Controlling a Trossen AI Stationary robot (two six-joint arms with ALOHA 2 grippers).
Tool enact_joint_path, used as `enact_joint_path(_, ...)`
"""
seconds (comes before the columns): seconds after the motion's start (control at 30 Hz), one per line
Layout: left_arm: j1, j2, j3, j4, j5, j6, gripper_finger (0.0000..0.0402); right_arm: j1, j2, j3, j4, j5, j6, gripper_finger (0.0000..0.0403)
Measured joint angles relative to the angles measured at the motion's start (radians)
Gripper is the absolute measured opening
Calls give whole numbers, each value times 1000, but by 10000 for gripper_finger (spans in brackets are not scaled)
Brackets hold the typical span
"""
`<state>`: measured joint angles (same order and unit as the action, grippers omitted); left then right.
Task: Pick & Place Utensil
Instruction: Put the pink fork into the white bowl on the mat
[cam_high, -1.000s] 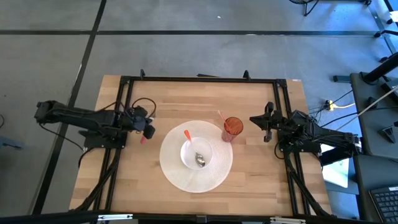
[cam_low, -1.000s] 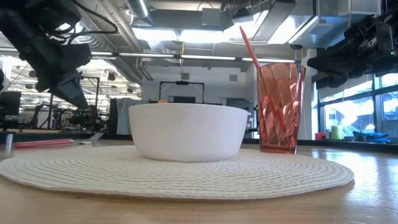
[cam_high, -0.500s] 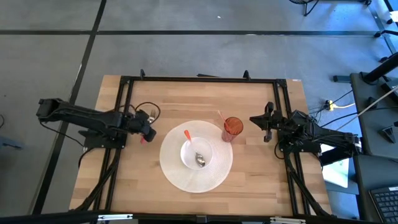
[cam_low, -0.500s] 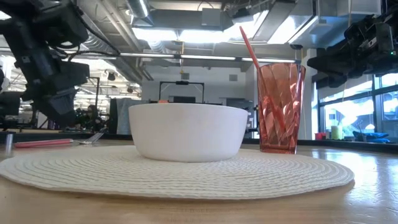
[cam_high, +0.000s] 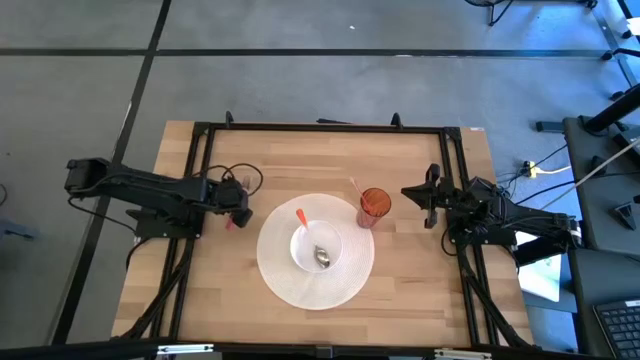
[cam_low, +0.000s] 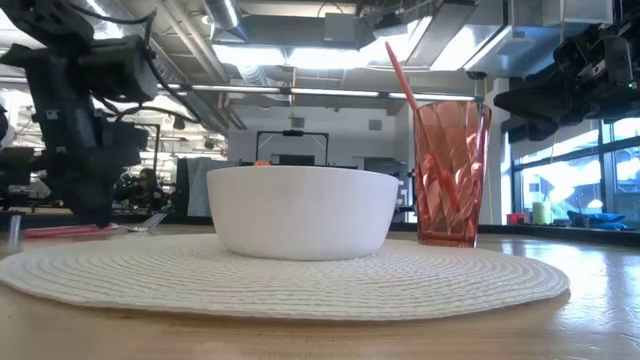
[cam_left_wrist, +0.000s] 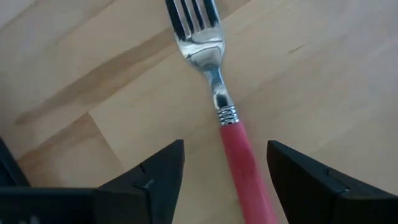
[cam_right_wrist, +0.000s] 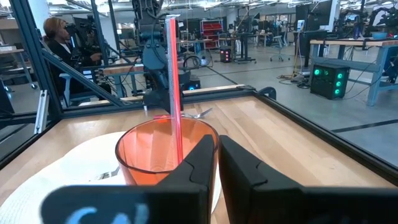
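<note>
A fork (cam_left_wrist: 217, 93) with a red handle (cam_left_wrist: 244, 171) lies flat on the wooden table, left of the round woven placemat (cam_high: 280, 285). In the low view the fork (cam_low: 75, 230) shows at the left. My left gripper (cam_left_wrist: 225, 165) is open and low over it, pointing down. One finger stands on each side of the red handle, with wood showing between them and the handle. In the high view my left gripper (cam_high: 238, 212) covers most of the fork. My right gripper (cam_right_wrist: 217, 155) is shut and waits to the right of the red cup (cam_high: 374, 205).
A white bowl (cam_high: 316, 246) with an orange-handled spoon (cam_high: 300, 216) sits on the placemat. The red cup holds a red straw (cam_right_wrist: 174, 93). A black frame (cam_high: 320, 128) runs around the table. A person (cam_right_wrist: 59, 37) sits beyond the table.
My left gripper has come down from above the table to the fork and has opened, so its fingers now stand on either side of the red handle. The fork has not moved.
</note>
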<state>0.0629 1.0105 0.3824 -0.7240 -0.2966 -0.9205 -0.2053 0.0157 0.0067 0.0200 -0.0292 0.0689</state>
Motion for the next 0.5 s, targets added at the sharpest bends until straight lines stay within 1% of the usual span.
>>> enact_joint_path(0.3, 23, 123, 5, 70, 12, 52, 206, 0, 0, 0, 0, 0, -1, 26)
enact_joint_path(0.4, 27, 155, 8, 78, 19, 57, 192, 0, 0, 0, 0, 0, -1, 26)
enact_joint_path(0.5, 27, 166, 10, 95, 20, 55, 166, 0, 0, 0, 0, 0, -1, 26)
